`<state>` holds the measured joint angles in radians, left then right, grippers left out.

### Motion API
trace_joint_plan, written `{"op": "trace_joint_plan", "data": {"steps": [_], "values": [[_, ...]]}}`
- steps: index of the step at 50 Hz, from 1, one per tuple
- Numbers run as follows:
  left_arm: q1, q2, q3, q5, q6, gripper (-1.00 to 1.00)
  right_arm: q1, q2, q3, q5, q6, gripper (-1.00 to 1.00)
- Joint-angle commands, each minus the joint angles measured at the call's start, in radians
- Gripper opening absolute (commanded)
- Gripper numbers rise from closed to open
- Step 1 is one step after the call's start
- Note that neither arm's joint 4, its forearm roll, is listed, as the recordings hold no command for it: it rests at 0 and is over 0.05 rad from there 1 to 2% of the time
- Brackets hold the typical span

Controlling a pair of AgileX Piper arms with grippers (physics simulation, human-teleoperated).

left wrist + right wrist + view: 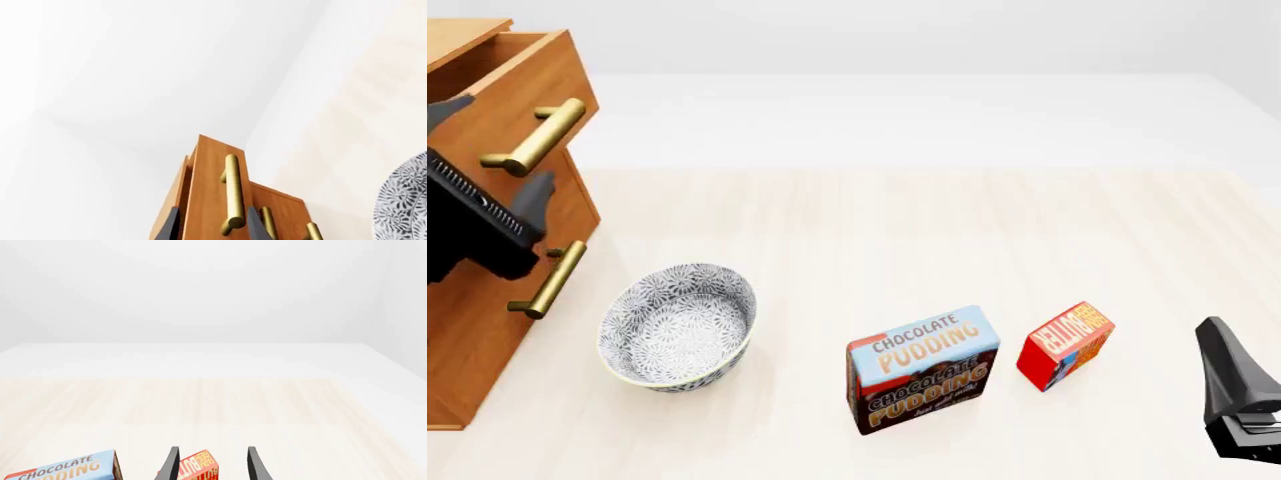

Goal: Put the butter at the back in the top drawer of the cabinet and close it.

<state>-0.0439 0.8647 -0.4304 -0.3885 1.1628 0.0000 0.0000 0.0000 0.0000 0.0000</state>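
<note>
My left gripper (487, 145) sits with its fingers spread to either side of the top drawer's (527, 85) brass handle (537, 137), not squeezing it — the drawer is pulled partway out of the cabinet (481, 330). My right gripper (211, 465) hangs spread wide and empty at the near right of the table (908, 230), with the butter (1065, 344) just ahead in the wrist view, standing beside the pudding box (924, 368); a patterned bowl (677, 325) sits by the cabinet.

gripper (212, 467): fingers (170, 465) spread apart, nothing between them
butter (199, 467): red box, on table
pudding box (63, 469): left of butter
table (220, 410): pale wood
</note>
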Motion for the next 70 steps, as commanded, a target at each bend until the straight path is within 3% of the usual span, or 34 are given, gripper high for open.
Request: {"op": "trace_joint_plan", "data": {"steps": [1,9,34,38,40,45,70], "values": [[-0.020,-0.026,-0.063,0.068,-0.046,1.00,0.000,0.000,0.000,0.000,0.000,1.00],[-0.013,-0.045,-0.156,0.172,-0.113,1.00,0.000,0.000,0.000,0.000,0.000,1.00],[0.036,-0.125,-0.512,0.632,-0.421,1.00,0.000,0.000,0.000,0.000,0.000,1.00],[0.045,-0.151,-0.518,0.642,-0.413,1.00,0.000,0.000,0.000,0.000,0.000,1.00],[0.051,-0.130,-0.569,0.701,-0.472,1.00,0.000,0.000,0.000,0.000,0.000,1.00],[0.057,-0.115,-0.621,0.764,-0.528,1.00,0.000,0.000,0.000,0.000,0.000,1.00],[0.066,-0.041,-0.786,0.925,-0.704,1.00,0.000,0.000,0.000,0.000,0.000,1.00]]}}
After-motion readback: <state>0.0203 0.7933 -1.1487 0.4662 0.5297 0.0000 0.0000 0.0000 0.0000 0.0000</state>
